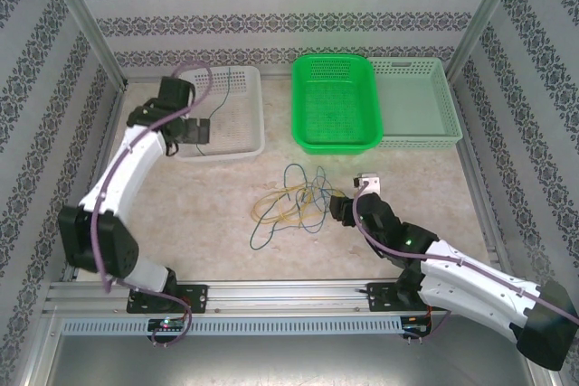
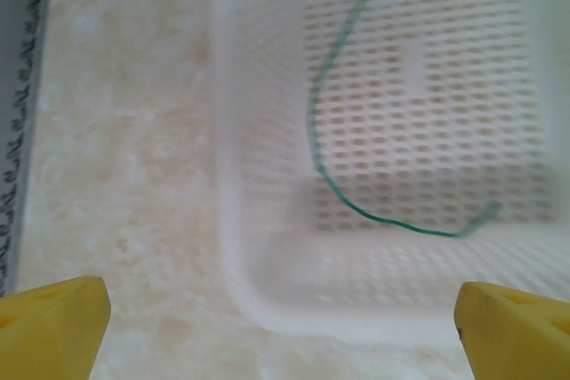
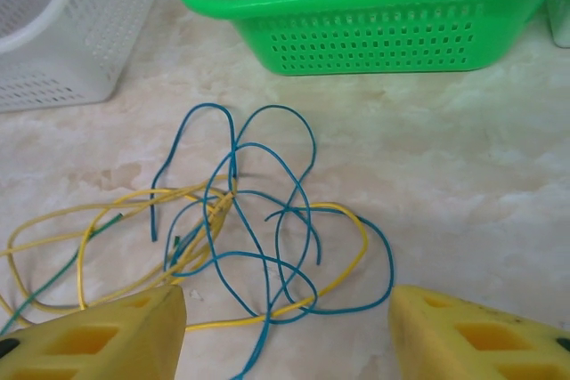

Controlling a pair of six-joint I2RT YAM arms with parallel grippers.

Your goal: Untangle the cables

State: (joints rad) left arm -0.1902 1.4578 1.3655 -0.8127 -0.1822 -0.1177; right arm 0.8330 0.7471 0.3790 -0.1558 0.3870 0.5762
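A tangle of cables (image 3: pixel 240 229) in three colours, yellow, blue and green, is seen spread on the marble counter (image 1: pixel 199 214), in front of the baskets and roughly midway between the two arms. The number of strands in it cannot be counted where the loops cross. One further green cable (image 2: pixel 312 131) is seen lying apart from the rest, curved across the floor of the white basket (image 1: pixel 256 110) at the far left.

Three baskets are lined up along the back of the counter: the white one, a bright green basket (image 1: pixel 335 147) in the middle and a pale green basket (image 1: pixel 421 140) touching it on the right.

Two hands are counted. The right hand (image 3: pixel 285 327) is held low at the tangle's right edge, its yellow fingers well apart and nothing gripped between them. The left hand (image 2: pixel 280 327) is poised over the near left corner of the white basket, its fingers spread wide and empty.

The separate blue loops and yellow strands are made out in the right wrist view, whereas from above they are reduced to a thin knot. Part of the lone green cable's curve is shown by the left wrist view, somewhat blurred. The whole row of baskets and both arms are taken in from the overhead camera.
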